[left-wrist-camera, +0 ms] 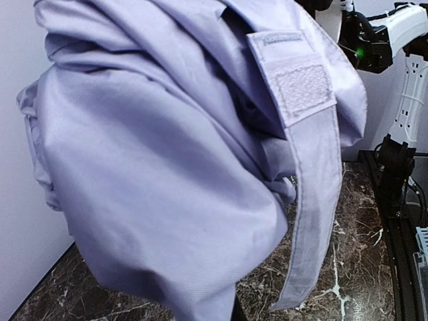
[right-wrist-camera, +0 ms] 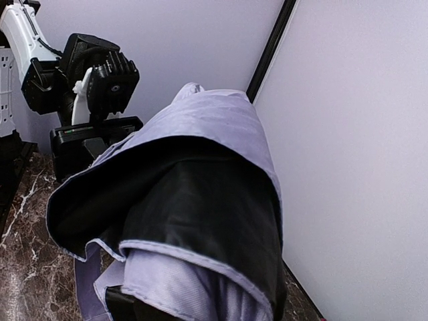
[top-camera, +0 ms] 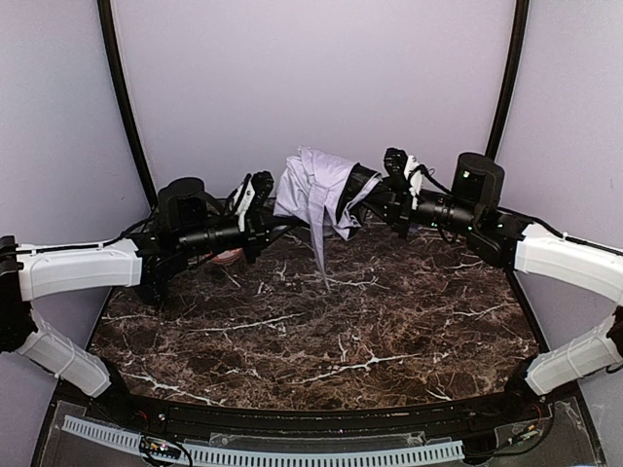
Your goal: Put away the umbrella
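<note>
The umbrella (top-camera: pixel 316 185) hangs collapsed in the air at the back of the table, held between my two arms. Its lavender fabric fills the left wrist view (left-wrist-camera: pixel 167 167), and its closing strap (left-wrist-camera: pixel 314 200) dangles toward the marble. The strap hangs in the air above the tabletop in the top view (top-camera: pixel 322 258). The right wrist view shows the black underside (right-wrist-camera: pixel 200 200) edged in lavender. My left gripper (top-camera: pixel 277 220) meets the fabric's lower left edge. My right gripper (top-camera: pixel 362 195) is buried in the folds on the right. Fabric hides the fingers of both.
A small red-patterned bowl (top-camera: pixel 227 257) peeks out under my left forearm at the back left. The dark marble table (top-camera: pixel 321 350) is ringed by lavender walls with black corner posts (top-camera: pixel 125 107). The left arm's wrist (right-wrist-camera: pixel 93 87) shows in the right wrist view.
</note>
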Controlling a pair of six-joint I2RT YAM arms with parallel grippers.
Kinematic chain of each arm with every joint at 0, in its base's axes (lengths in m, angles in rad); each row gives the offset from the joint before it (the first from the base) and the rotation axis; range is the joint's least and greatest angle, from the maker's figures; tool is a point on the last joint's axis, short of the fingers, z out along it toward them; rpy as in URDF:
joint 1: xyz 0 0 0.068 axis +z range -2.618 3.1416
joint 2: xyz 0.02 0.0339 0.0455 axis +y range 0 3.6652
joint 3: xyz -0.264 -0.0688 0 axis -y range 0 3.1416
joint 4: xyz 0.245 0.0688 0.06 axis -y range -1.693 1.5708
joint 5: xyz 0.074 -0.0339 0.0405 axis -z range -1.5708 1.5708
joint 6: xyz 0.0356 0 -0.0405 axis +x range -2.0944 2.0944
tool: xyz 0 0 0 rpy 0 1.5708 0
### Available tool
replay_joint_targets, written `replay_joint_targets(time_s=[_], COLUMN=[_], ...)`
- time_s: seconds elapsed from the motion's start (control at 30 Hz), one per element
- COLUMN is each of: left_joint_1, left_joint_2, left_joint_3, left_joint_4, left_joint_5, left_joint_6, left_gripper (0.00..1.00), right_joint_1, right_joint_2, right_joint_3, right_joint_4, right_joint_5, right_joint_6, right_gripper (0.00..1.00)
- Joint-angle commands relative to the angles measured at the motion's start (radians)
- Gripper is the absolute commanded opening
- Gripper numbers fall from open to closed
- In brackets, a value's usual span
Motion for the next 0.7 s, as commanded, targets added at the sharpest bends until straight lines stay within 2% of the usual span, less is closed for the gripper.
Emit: replay_joint_targets(time_s=[0.0,0.1,0.23,0.3,0.53,0.67], left_joint_1=[0.001,0.001,-0.021,-0.049,-0.125,-0.115], left_joint_2=[-0.018,0.062,0.187,0.258,0.435,0.539], left_joint_3=[0.001,0.012,0.015,0.072,0.203,0.203], left_joint_4=[0.062,0.103,0.417,0.461,0.648,0.880], left_joint_5=[0.124,0.171,0.308,0.318,0.414,0.382], left_joint_6=[-0.028,-0.110,-0.256,-0.252,-0.336,-0.515], left_gripper=[0.00,0.00,0.00,0.00,0.00,0.00], right_joint_1=[-0.004,0.001,0.034,0.053,0.086,0.089], right_joint_2=[-0.022,0.008,0.051,0.071,0.106,0.130], right_joint_3=[-0.001,0.004,0.002,-0.001,-0.022,-0.019], right_joint_4=[0.157,0.238,0.375,0.415,0.461,0.430], right_joint_5=[0.027,0.042,0.088,0.108,0.204,0.251], right_joint_6=[0.085,0.193,0.313,0.335,0.399,0.411], right_gripper=[0.00,0.00,0.00,0.00,0.00,0.00])
